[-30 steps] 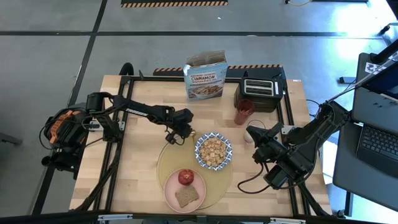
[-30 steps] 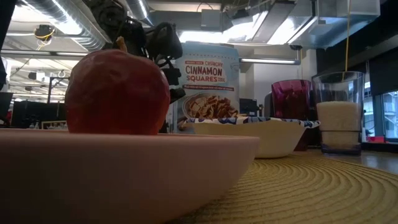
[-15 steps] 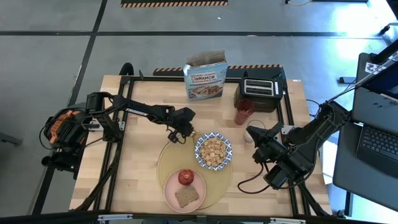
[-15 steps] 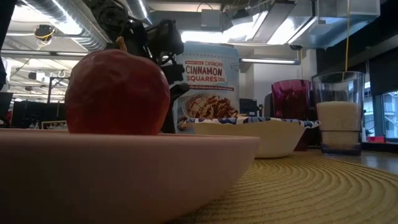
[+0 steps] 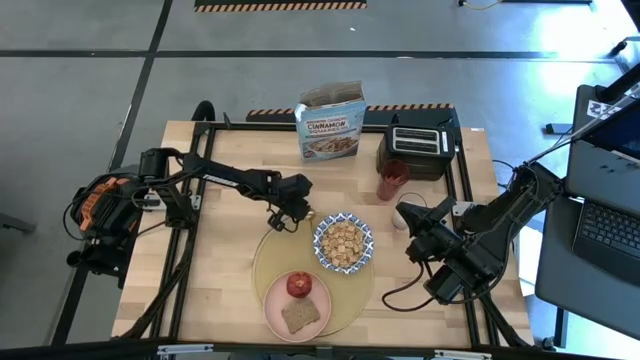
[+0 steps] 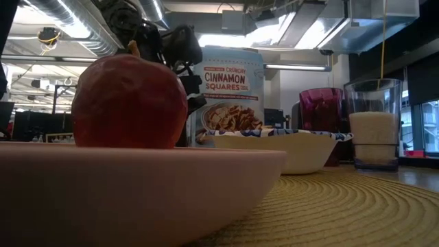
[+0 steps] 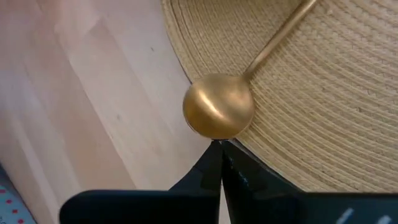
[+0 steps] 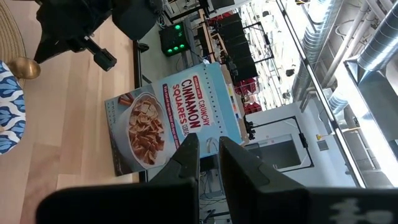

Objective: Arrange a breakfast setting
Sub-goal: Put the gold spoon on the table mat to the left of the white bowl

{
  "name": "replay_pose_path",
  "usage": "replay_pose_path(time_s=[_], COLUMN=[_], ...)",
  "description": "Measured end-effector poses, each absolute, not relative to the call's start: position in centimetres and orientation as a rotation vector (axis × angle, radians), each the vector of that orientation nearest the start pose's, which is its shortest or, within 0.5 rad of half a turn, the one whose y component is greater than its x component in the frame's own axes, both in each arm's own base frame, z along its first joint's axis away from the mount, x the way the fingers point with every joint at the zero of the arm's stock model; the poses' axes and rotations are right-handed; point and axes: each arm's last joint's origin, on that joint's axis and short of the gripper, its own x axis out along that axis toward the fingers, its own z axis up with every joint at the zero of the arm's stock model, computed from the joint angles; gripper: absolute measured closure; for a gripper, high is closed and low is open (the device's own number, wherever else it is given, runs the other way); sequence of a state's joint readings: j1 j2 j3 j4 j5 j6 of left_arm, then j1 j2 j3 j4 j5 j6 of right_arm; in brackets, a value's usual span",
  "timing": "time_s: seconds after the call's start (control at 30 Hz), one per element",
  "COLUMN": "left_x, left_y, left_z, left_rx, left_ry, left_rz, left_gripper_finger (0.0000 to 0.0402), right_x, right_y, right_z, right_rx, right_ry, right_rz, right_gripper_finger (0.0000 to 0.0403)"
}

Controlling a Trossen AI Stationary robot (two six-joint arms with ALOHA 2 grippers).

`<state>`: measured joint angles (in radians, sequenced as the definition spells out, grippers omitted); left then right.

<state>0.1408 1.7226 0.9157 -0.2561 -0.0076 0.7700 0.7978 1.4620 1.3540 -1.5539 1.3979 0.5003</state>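
Resting on the round woven tan placemat (image 7: 323, 106), a gold spoon (image 7: 219, 107).

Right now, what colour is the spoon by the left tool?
Gold; the spoon shows best in the left wrist view.

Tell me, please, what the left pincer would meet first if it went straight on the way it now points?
Most likely the gold spoon: its bowl lies just beyond the shut tips of the left pincer, at the placemat's edge. How high the tips are above it is unclear.
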Motion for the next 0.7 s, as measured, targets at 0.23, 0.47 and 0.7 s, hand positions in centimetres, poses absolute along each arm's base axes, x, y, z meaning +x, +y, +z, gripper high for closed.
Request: replay_pose_path(time_s=[0.23,0.47,0.7], left_x=[32.01,32.01,31.75], left_y=[4.56,4.56,4.73], left_z=[14.66,14.66,14.53], left_rx=[0.637,0.638,0.641], left_ry=[1.013,1.013,1.053], left_rz=[-0.267,-0.267,-0.245], left_gripper_finger=[0.0401,0.0401,0.0402], right_x=[18.44,18.44,18.44], right_y=[14.81,14.81,14.82], right_z=[32.68,32.68,32.68], right_rx=[-1.029,-1.029,-1.029], right_ry=[0.596,0.596,0.596], right_rz=[-0.596,-0.596,-0.596], right_gripper_finger=[0.0370,0.0370,0.0370])
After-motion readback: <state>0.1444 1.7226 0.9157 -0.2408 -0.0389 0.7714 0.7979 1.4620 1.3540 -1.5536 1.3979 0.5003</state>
